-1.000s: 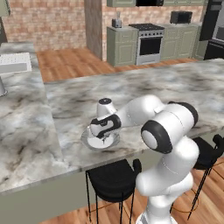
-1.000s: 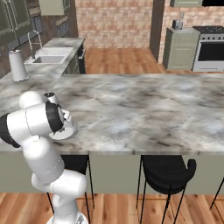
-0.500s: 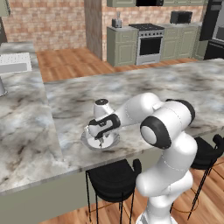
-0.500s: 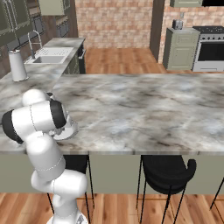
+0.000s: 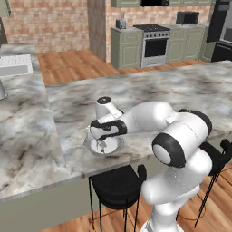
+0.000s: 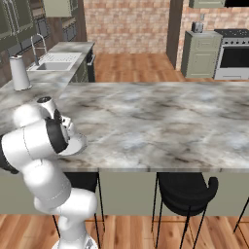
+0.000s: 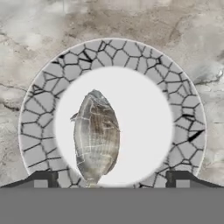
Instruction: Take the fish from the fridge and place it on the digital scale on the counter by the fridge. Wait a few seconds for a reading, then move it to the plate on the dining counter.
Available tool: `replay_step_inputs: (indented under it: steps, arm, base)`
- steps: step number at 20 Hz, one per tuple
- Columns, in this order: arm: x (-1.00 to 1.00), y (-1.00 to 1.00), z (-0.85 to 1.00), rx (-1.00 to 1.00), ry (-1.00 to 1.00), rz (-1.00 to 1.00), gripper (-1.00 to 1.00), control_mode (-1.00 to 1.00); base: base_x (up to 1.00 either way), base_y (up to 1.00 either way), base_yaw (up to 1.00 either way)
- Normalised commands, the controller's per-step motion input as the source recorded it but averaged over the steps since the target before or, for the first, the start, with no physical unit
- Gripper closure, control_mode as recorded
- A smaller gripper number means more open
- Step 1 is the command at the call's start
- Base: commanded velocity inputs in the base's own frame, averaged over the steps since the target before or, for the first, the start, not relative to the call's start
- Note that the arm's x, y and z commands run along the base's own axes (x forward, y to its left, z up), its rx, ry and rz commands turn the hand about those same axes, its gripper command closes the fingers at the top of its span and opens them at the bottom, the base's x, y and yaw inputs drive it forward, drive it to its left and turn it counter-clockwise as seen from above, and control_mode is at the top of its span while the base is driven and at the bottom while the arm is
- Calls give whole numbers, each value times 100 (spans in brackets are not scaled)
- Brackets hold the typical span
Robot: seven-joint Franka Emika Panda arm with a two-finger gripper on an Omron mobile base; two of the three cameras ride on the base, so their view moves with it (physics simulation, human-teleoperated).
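Since the earlier frames the arm is sitting much as it was over the plate, while the tool is spreading its jaws apart.

From the left base view, the tool [image 5: 102,144] is hanging just above the plate [image 5: 115,146] near the front edge of the desk [image 5: 149,93]. One stool [image 5: 117,188] is standing below that edge and part of a second is showing at the right.

From the right base view, the arm is covering most of the plate [image 6: 79,145], leaving a sliver of rim peeking out; two stools are tucked under the desk [image 6: 160,126].

From the hand view, the fish [image 7: 96,138] is lying flat inside the plate [image 7: 183,105], left of its middle, with the two fingertips [image 7: 41,179] standing wide on either side and gripping nothing.

Judging by this, the last placement is looking finished: one fish is resting on one plate, released. Only backing the arm away seems to be remaining.
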Motion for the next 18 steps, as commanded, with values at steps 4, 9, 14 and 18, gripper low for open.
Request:
replay_step_inputs:
  steps: [4,9,14,18]
  arm:
    - [-71,0,100,9,-15,0,-100,-100]
    - [-79,-9,100,16,0,-1,-100,-100]
    - [-75,-23,100,10,4,-3,-100,-100]
    - [-59,-32,100,-2,1,-8,-100,-100]
  base:
    - [0,0,0]
    - [0,0,0]
    - [0,0,0]
    - [0,0,0]
